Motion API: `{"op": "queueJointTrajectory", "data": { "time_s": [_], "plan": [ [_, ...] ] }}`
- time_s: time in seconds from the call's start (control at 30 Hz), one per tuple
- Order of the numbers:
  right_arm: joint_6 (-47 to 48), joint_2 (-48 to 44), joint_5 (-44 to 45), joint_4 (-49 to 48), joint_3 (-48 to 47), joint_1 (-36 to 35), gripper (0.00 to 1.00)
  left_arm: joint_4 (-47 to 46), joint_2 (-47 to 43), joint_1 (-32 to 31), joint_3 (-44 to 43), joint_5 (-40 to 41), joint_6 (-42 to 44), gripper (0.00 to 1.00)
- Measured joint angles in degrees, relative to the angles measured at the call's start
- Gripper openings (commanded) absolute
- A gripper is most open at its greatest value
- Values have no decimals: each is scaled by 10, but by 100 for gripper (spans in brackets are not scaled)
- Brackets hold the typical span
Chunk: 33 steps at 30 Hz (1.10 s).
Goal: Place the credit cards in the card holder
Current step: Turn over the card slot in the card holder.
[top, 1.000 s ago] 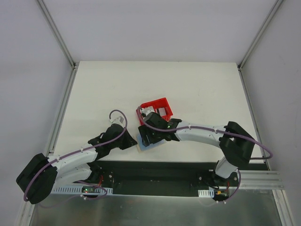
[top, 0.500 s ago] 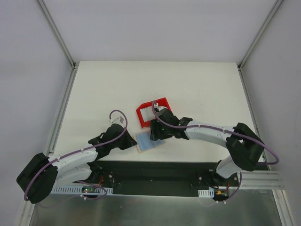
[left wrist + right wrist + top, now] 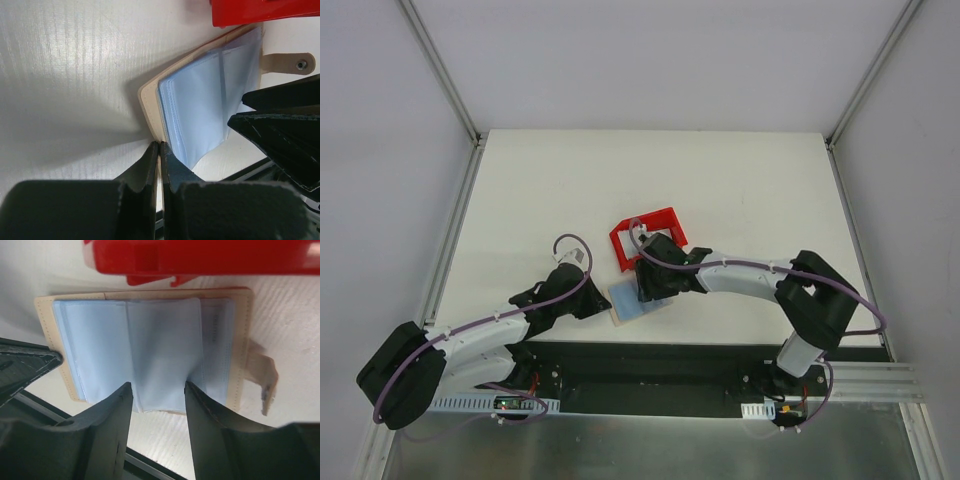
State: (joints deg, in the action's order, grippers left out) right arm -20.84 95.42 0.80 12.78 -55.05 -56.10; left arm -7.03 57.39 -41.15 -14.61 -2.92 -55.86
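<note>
The tan card holder [image 3: 628, 306] lies open near the table's front edge, its pale blue sleeves [image 3: 160, 335] facing up. Its snap strap [image 3: 287, 62] sticks out at one side. My left gripper [image 3: 159, 145] is shut on the holder's tan edge [image 3: 150, 107] at its left side; it also shows in the top view [image 3: 600, 303]. My right gripper [image 3: 157, 386] is open and empty just above the blue sleeves, at the holder's right part in the top view [image 3: 651, 288]. I see no credit card in any view.
The red plastic bin [image 3: 620, 241] stands just behind the holder, touching or nearly touching its far edge [image 3: 200, 257]. My right arm covers part of the bin's inside. The table's front edge and a black rail run close below the holder.
My right gripper has moved lower over the holder. The red bin has not moved. My left gripper has not moved.
</note>
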Motion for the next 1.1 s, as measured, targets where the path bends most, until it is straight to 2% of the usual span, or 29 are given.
{"op": "queueJointTrajectory", "data": {
  "time_s": [0.1,0.17,0.27,0.73,0.87,1.1],
  "plan": [
    [0,14,-17,-3,-11,-3,42,0,1,0,0,0,2,0],
    [-1,19,-29,-8,-14,-4,36,0,2,0,0,0,3,0],
    [1,23,-48,-13,-15,-4,36,0,2,0,0,0,5,0],
    [-6,23,-209,-133,-15,-8,42,0,2,0,0,3,10,0],
    [4,-7,-203,-134,-6,-8,44,2,2,0,2,5,10,0],
    [10,-147,-130,-128,43,15,45,3,1,0,5,7,10,0]
  ]
}}
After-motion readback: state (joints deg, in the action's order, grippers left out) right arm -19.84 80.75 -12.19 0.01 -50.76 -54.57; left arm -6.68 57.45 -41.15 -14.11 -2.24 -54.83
